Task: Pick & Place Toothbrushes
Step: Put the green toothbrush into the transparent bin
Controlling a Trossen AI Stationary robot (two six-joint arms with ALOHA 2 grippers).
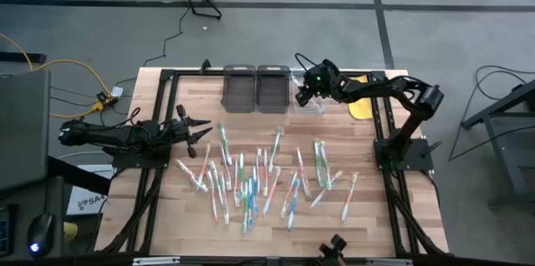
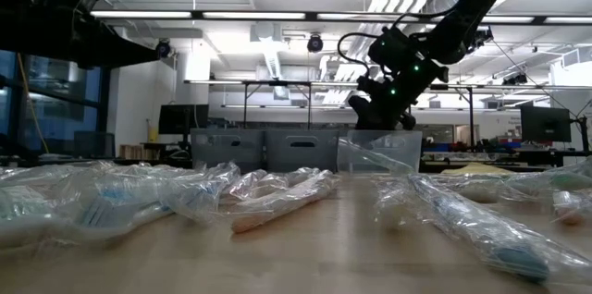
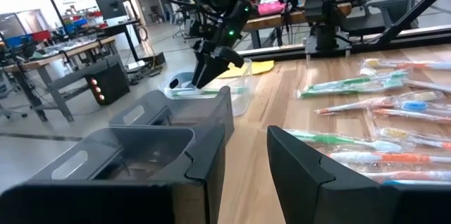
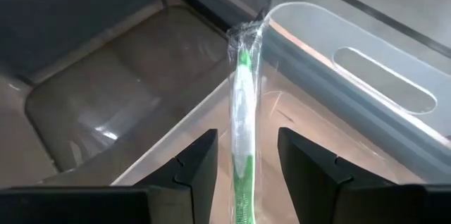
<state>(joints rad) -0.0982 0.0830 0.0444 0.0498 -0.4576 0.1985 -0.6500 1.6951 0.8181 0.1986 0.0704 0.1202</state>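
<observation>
Wooden slatted table [image 1: 167, 216] in a workshop with a grey floor, benches and monitors seen behind. Near to far: about two dozen wrapped plastic toothbrushes [image 1: 251, 184] with white, green, blue and orange-red handles are scattered across the table's middle, untouched. Left gripper [image 1: 201, 130] is parked at the table's left edge beside the pile, jaws spread, nothing held. At the far edge two dark grey bins [image 1: 256, 88] are seen, apparently empty as far as can be made out. Just beside them a clear plastic bin [image 4: 366, 104] is hovered over by the right gripper [image 1: 306, 96]; a wrapped green-handled toothbrush [image 4: 243, 111] lies loose in the bin below its open fingers. It is not pinched. Progress is judged early: one brush at drop-off, nearly all left.
</observation>
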